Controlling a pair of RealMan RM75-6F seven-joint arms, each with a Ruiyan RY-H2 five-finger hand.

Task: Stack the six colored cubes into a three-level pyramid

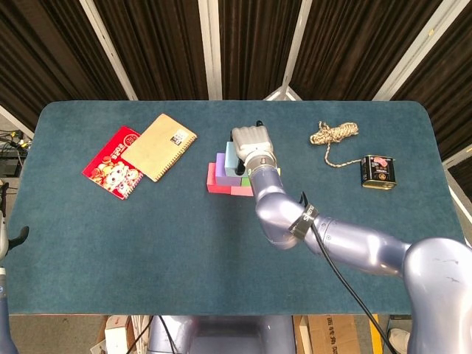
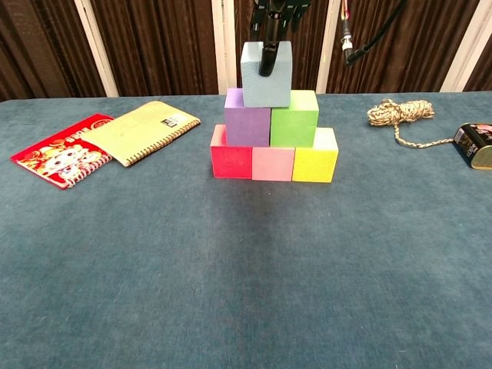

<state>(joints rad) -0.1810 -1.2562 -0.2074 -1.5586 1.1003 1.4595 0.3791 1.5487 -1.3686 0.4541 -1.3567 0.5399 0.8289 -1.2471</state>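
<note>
Six cubes stacked | right hand (image 1: 251, 139) gripping blue cube (image 2: 266, 63) atop purple (image 2: 247, 117) and green (image 2: 294, 118) | next: release gently, lift straight off

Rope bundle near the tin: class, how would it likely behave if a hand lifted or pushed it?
The rope bundle looks loosely coiled with a free tail, so it would probably sag and partly uncoil when lifted. Pushed, it would likely bunch and drag on the table's cloth rather than slide. It seems light.
</note>
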